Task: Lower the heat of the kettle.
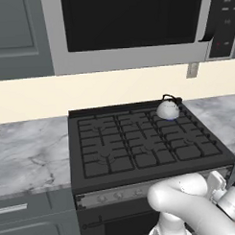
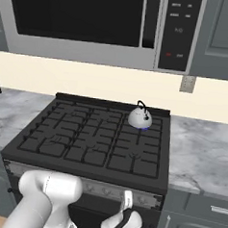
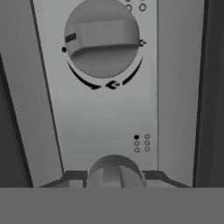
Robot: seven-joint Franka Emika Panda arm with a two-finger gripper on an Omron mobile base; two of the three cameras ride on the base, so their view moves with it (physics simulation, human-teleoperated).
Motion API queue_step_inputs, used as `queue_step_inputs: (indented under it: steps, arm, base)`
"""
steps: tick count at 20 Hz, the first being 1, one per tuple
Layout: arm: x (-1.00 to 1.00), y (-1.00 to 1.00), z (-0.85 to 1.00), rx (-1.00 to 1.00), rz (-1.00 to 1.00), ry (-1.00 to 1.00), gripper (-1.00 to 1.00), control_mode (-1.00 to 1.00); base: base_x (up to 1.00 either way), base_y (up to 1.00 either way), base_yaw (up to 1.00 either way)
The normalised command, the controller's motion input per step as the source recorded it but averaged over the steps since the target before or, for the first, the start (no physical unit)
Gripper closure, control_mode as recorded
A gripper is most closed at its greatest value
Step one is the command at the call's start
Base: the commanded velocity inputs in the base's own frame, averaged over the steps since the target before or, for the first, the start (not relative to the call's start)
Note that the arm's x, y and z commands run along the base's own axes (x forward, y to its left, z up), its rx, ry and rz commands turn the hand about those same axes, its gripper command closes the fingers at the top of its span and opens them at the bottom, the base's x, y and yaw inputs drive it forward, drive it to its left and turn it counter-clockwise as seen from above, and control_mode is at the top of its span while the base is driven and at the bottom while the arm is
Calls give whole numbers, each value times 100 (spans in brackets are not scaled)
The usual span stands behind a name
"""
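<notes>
Hand view faces the grey control panel (image 3: 109, 113): one knob (image 3: 101, 38) up top, dark arc marks beneath it, and a second knob (image 3: 114, 171) sits between the gripper's (image 3: 114, 179) fingertips.

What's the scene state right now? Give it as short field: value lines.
kettle: upright on the stove's back right burner, blue glow under it
stove: black grates, silver knob panel in front
near knob: between the gripper's fingertips in the hand view
next knob: further along the panel, untouched
gripper: at the panel; grip cannot be told
</notes>
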Motion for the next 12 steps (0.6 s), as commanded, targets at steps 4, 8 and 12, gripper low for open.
queue_step_inputs:
  steps: [4, 8, 12]
  arm:
    - [0, -5, 0, 20, -15, 0, 100, -100]
    - [0, -10, 0, 22, -22, 0, 100, -100]
    - [0, -15, 0, 26, -27, 0, 100, -100]
  base:
    - [0, 0, 0]
    - [0, 0, 0]
    - [0, 0, 0]
